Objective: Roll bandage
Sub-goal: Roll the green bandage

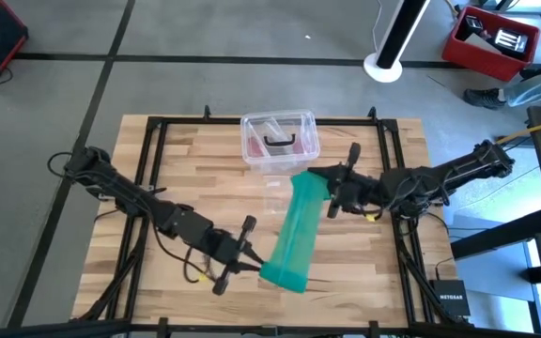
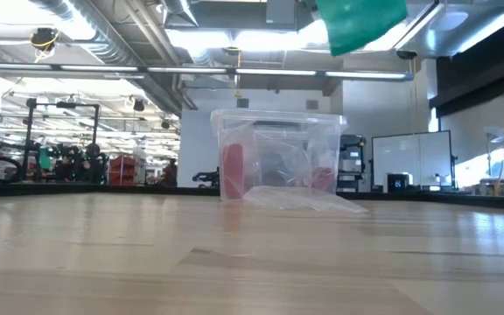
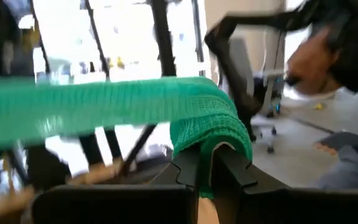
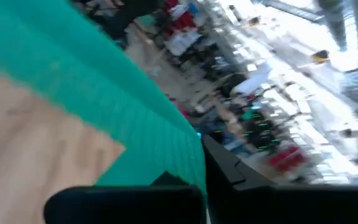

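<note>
1. Counter (image 1: 167, 160): 1 wooden top w/ black frame rails; both arms reach in over it.
2. Bandage (image 1: 299, 230): 1 teal-green fabric strip, flat and wide, knit mesh texture seen in left wrist view (image 3: 135, 106). It's stretched taut in the air above the counter's middle, running from the near-centre end up to the end by the box. Low view shows only a green corner (image 2: 357, 22) hanging high up, off the counter.
3. Clear plastic box (image 1: 280, 141): 1, at the far centre of the counter, pinkish stuff inside, a dark item too; lid-like clear sheet lies in front (image 2: 300, 199).
4. Left pincer (image 1: 256, 266): fingers together, clamped on the bandage's near end; fabric drapes over the fingertips (image 3: 194, 171).
5. Right pincer (image 1: 329, 192): fingers together, pinching the bandage's far end, just beside the box.
</note>
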Controlling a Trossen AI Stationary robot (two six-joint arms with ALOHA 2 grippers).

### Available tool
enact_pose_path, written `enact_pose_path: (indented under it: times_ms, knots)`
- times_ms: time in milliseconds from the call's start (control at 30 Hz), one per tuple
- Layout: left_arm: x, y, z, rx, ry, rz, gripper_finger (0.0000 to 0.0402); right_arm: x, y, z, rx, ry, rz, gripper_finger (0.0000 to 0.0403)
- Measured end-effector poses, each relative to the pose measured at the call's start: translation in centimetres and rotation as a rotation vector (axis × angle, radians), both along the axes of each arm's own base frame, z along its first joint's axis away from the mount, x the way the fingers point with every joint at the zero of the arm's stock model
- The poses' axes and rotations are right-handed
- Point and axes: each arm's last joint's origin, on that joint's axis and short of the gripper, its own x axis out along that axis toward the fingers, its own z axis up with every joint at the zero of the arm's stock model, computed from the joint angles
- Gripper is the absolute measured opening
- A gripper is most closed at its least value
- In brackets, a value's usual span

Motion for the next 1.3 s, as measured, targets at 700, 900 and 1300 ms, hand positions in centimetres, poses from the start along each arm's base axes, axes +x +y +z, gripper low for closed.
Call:
enact_pose_path:
  times_ms: [700, 900, 1300]
  knots:
    - [-1.5, 6.8, 5.3, 0.080, -0.234, 0.493, 0.0015, 1.9, 0.9, -8.1, 0.542, 0.089, 0.161, 0.0001]
    - [-0.7, 8.9, 4.9, 0.104, -0.220, 0.569, 0.0015, 1.9, 1.0, -8.2, 0.608, 0.077, 0.155, 0.0001]
    - [-0.4, 9.5, 4.4, 0.125, -0.184, 0.559, 0.0015, 1.9, 0.8, -8.1, 0.742, 0.045, 0.145, 0.0045]
